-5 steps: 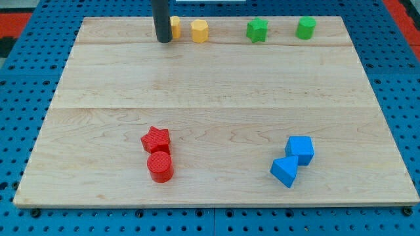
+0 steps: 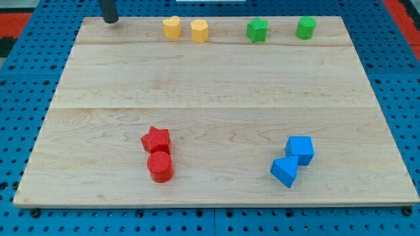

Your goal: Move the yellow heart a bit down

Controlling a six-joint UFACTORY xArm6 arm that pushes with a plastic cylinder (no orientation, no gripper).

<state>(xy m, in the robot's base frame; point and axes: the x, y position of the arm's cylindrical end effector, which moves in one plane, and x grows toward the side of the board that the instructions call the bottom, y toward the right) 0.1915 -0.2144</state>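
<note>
The yellow heart lies near the board's top edge, left of centre. A yellow hexagon sits just to its right, close but apart. My tip is at the board's top edge, well to the left of the heart and not touching any block.
A green star and a green cylinder lie along the top right. A red star touches a red cylinder at lower left. A blue cube touches a blue triangle at lower right. The wooden board rests on blue pegboard.
My tip has moved left and slightly up, away from the yellow heart, which it was partly covering. The heart now shows whole. No block has moved.
</note>
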